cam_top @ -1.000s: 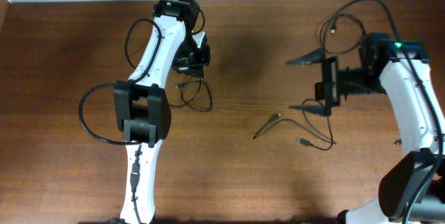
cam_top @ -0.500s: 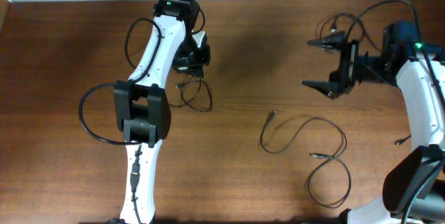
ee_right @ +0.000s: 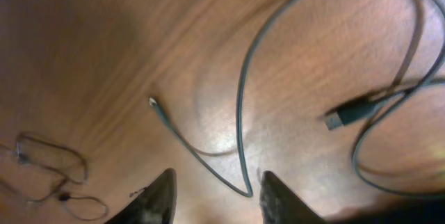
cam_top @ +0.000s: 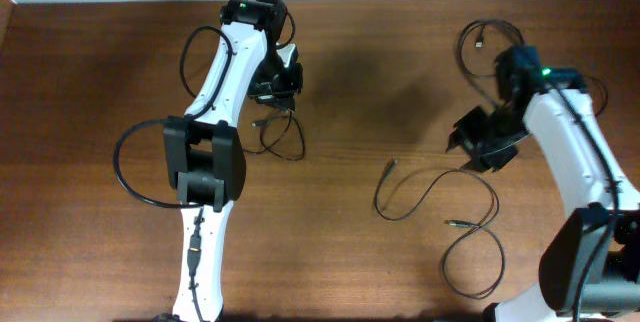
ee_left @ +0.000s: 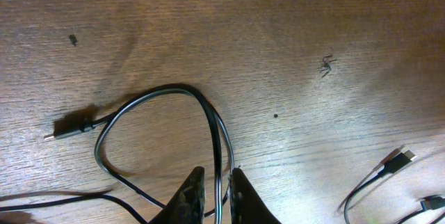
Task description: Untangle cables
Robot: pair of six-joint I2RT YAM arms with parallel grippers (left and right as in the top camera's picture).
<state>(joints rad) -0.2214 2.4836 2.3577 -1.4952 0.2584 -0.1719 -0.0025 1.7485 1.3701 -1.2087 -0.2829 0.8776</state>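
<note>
1. The left hand, narrow, seems to pinch a black cable near the middle of the worktop.
2. The right hand hangs partly open and empty over a loose cable at the right.
3. The step in hand is separating the strands; next, this hand should lower and grip.

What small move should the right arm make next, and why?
Probably lower the right tool and close it on the cable. Its jaws stand open, and a bend of that loose cable lies on the table right between them, so a short descent looks enough to grip it.
</note>
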